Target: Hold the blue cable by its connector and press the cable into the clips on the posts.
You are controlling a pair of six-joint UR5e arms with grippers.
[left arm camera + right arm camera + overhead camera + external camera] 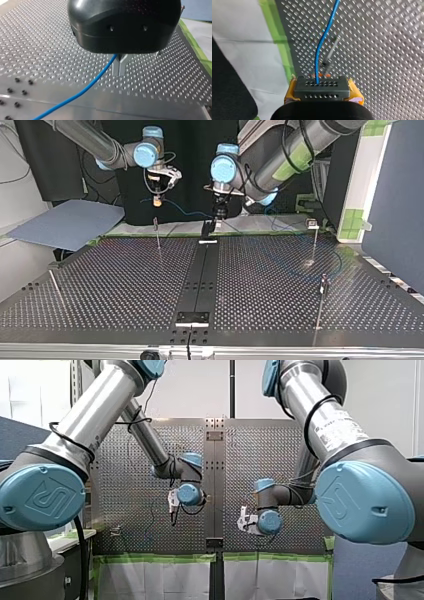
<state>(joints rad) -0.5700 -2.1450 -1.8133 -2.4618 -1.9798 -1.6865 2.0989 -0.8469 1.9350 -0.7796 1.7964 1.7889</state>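
Above the table's (110, 285) far edge, at upper left of the top view, caught my right end effector (157, 201) hanging clear of the perforated surface. Found its orange-yellow pads (355, 91), in the right wrist view, clamped on either side of the dark connector (322, 87), with the blue cable (320, 50) leaving the connector's holed face and running ahead over the table. Caught my left end effector (218, 215) at top centre of the top view, just above the black strip (200, 270) down the table's middle. Saw its metal fingers (115, 67), in the left wrist view, pressed together at the tips, the cable coming out from under the black housing just beside their base; could not tell whether pinched there or merely passing. Traced the cable in the top view sagging between the two end effectors, then faintly across the right half of the frame. Noted one thin post (157, 237) just below the right end effector, a second post (315, 240) at right near the far edge, topped by a small clip (312, 223), and a third post (321, 300) at lower right.
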